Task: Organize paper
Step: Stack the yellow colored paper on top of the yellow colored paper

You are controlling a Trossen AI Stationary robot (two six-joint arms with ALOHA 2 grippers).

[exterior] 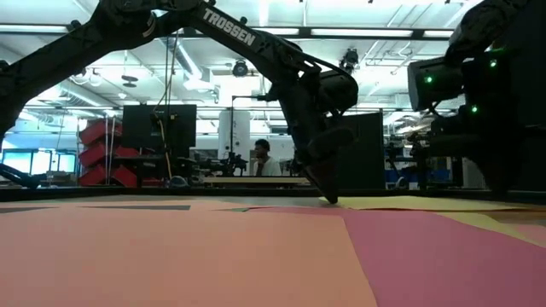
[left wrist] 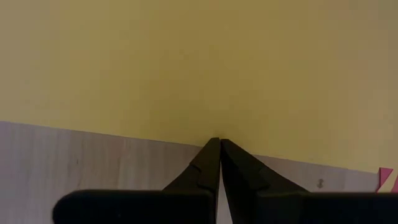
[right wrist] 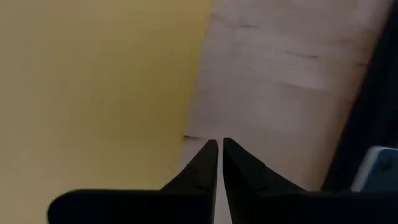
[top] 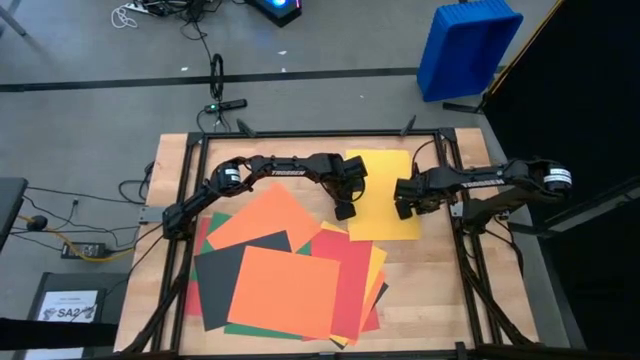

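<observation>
The left gripper (top: 345, 211) has its fingers pinched together, holding nothing, tips down at the near-left edge of a lone yellow sheet (top: 384, 195) on the wooden table (top: 440, 285). The right gripper (top: 404, 210), also closed and empty, sits at that sheet's opposite edge. The rest of the paper, orange (top: 283, 290), red, green and dark grey sheets, lies in a loose overlapping pile (top: 250, 265) just beside the yellow sheet, nearer the table's front.

To do this step well, both closed tips should probably press lightly and slide the sheet together, so it does not crumple or rotate.

Whether either tip actually touches the paper is hard to tell. Sheets lower in the pile are mostly covered.
</observation>
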